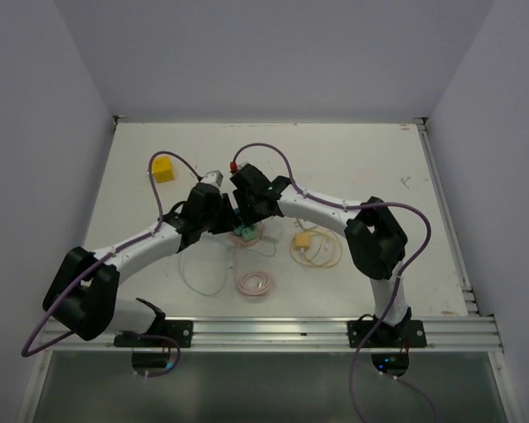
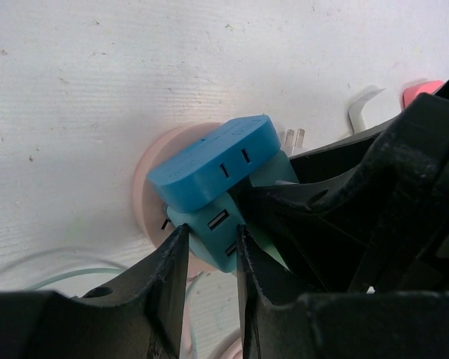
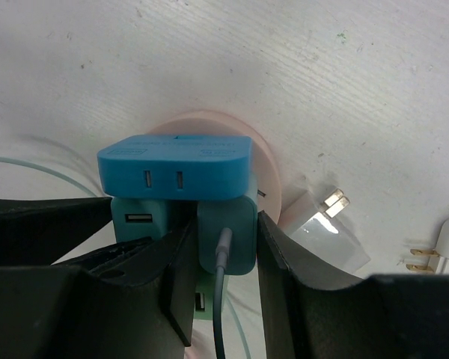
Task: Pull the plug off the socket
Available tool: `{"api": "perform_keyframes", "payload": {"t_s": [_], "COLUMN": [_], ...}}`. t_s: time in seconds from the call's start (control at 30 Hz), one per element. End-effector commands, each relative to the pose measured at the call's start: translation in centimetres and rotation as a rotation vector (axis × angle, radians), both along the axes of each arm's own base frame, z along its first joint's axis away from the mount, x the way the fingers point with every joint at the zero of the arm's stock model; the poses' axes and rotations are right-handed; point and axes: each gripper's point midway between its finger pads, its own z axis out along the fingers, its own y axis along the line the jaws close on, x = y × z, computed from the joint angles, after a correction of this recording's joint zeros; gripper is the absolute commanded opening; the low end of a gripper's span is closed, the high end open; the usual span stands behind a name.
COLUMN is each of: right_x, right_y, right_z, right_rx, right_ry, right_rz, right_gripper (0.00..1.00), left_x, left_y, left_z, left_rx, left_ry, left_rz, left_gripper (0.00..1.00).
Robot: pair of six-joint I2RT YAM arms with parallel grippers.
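The plug sits in the side face of the socket, squarely between the fingers of the right end effector, which grips it. Its cable runs back toward that wrist. The left end effector clamps the socket's teal body from the opposite side, above the table. The pull likely runs straight back along the right fingers.

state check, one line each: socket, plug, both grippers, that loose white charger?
socket: plug in it, held on its teal USB side
plug: looks seated in socket, cable attached
left gripper: jaws shut on socket
right gripper: jaws shut on plug
white charger: lying loose, prongs exposed
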Motion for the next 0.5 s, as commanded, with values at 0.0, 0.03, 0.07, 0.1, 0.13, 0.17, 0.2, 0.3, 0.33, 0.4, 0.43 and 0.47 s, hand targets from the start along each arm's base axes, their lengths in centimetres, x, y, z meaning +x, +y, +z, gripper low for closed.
{"api": "perform_keyframes", "payload": {"t_s": [0.0, 0.03, 0.07, 0.1, 0.13, 0.17, 0.2, 0.3, 0.33, 0.4, 0.43, 0.47], "right_x": [2.0, 2.0, 2.0, 2.1, 2.0, 2.0, 1.9, 1.9, 2.0, 2.0, 2.1, 2.1], "right_y": [2.5, 2.6, 2.7, 2.8, 2.7, 2.9, 2.9, 3.0, 2.9, 2.7, 2.6, 2.6], "right_z": [11.5, 12.0, 12.4, 12.6, 12.7, 13.1, 13.2, 13.9, 14.1, 14.3, 14.6, 14.8], "right_rx": [0.262, 0.275, 0.284, 0.289, 0.286, 0.295, 0.298, 0.314, 0.313, 0.310, 0.315, 0.320], "right_ry": [-0.186, -0.191, -0.193, -0.196, -0.192, -0.194, -0.192, -0.200, -0.201, -0.208, -0.215, -0.218], "right_rz": [-0.022, -0.024, -0.022, -0.022, -0.019, -0.017, -0.018, -0.022, -0.025, -0.033, -0.037, -0.040], "right_gripper": [0.00, 0.00, 0.00, 0.00, 0.00, 0.00, 0.00, 0.00, 0.00, 0.00, 0.00, 0.00], "left_x": [-7.5, -7.6, -7.7, -7.7, -7.8, -8.0, -8.0, -8.1, -8.2, -8.2, -8.2, -8.3], "left_y": [5.4, 5.4, 5.5, 5.5, 5.5, 5.5, 5.5, 5.5, 5.5, 5.4, 5.4, 5.4], "left_z": [-8.4, -8.5, -8.6, -8.6, -8.7, -9.0, -9.2, -9.5, -9.6, -9.8, -9.9, -10.1], "left_rx": [0.274, 0.275, 0.276, 0.275, 0.275, 0.276, 0.277, 0.279, 0.278, 0.279, 0.279, 0.282], "left_ry": [0.326, 0.327, 0.330, 0.330, 0.334, 0.344, 0.347, 0.356, 0.360, 0.367, 0.369, 0.376], "left_rz": [-0.009, -0.008, -0.007, -0.005, -0.007, -0.010, -0.009, -0.009, -0.011, -0.016, -0.017, -0.018], "left_gripper": [0.28, 0.28, 0.28, 0.28, 0.27, 0.27, 0.27, 0.27, 0.27, 0.26, 0.26, 0.26]}}
